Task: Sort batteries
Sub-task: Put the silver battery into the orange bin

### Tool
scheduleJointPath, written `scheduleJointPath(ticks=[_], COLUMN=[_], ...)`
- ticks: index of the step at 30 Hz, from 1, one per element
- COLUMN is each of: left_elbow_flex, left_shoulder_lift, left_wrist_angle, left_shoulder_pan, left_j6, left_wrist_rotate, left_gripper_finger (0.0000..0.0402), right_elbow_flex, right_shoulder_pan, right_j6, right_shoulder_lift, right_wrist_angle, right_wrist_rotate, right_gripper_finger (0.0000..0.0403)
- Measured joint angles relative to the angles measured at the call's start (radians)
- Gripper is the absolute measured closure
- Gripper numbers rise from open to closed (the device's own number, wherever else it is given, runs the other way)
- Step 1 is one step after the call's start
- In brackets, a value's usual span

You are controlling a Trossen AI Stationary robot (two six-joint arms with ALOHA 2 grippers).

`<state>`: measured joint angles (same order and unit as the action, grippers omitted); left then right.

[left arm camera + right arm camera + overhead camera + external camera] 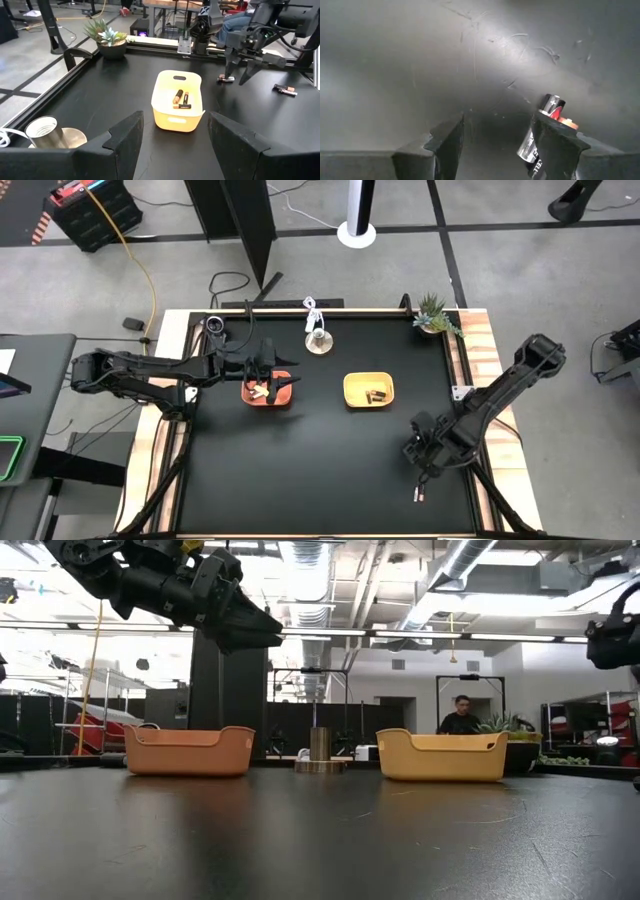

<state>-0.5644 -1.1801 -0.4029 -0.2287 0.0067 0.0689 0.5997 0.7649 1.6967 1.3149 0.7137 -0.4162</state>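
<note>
The orange tray (268, 391) holds pale batteries (260, 390). The yellow tray (368, 390) holds dark batteries (181, 97). My left gripper (272, 372) hangs open above the orange tray (190, 750). My right gripper (422, 458) stands open, pointing steeply down, low over the table's near right part. A dark battery with a red end (547, 125) lies on the table right beside one of its fingers (555, 145), partly hidden by it. The same battery (226, 78) shows under that gripper (239, 70). Another battery (418, 493) lies nearer the front edge.
A round metal-and-wood object with a white cable (318, 340) stands behind the trays. A small potted plant (435, 315) sits in the far right corner. A person (460, 717) is in the room beyond the table. Bare black table lies in front of both trays.
</note>
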Motion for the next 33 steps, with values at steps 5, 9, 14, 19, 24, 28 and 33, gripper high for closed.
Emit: scheduleJointPath(ticks=[5,9,14,19,24,28,33], left_elbow_flex=[0.0,0.0,0.0,0.0,0.0,0.0,-0.001], left_shoulder_lift=[0.0,0.0,0.0,0.0,0.0,0.0,0.0], left_wrist_angle=[0.0,0.0,0.001,0.002,0.002,0.003,0.003], left_shoulder_pan=[0.0,0.0,0.0,0.0,0.0,0.0,0.0], left_j6=[0.0,0.001,0.004,0.012,0.012,0.012,0.014], left_wrist_rotate=[0.0,0.0,0.0,0.0,0.0,0.0,-0.001], left_gripper_finger=[0.0184,0.0184,0.0184,0.0184,0.0184,0.0184,0.0184], right_elbow_flex=[0.024,0.065,0.078,0.078,0.078,0.078,0.081], right_shoulder_pan=[-0.025,-0.036,-0.036,-0.046,-0.065,-0.08,-0.078], right_j6=[-0.038,-0.051,-0.005,0.009,0.009,0.008,0.004], right_shoulder_lift=[0.0,0.0,0.0,0.0,0.019,0.067,0.11], right_wrist_angle=[-0.006,0.04,0.137,0.158,0.172,0.161,0.122], right_wrist_rotate=[0.0,0.0,0.028,0.062,0.078,0.111,0.107], right_gripper_finger=[0.0155,0.0155,0.0155,0.0155,0.0155,0.0155,0.0155])
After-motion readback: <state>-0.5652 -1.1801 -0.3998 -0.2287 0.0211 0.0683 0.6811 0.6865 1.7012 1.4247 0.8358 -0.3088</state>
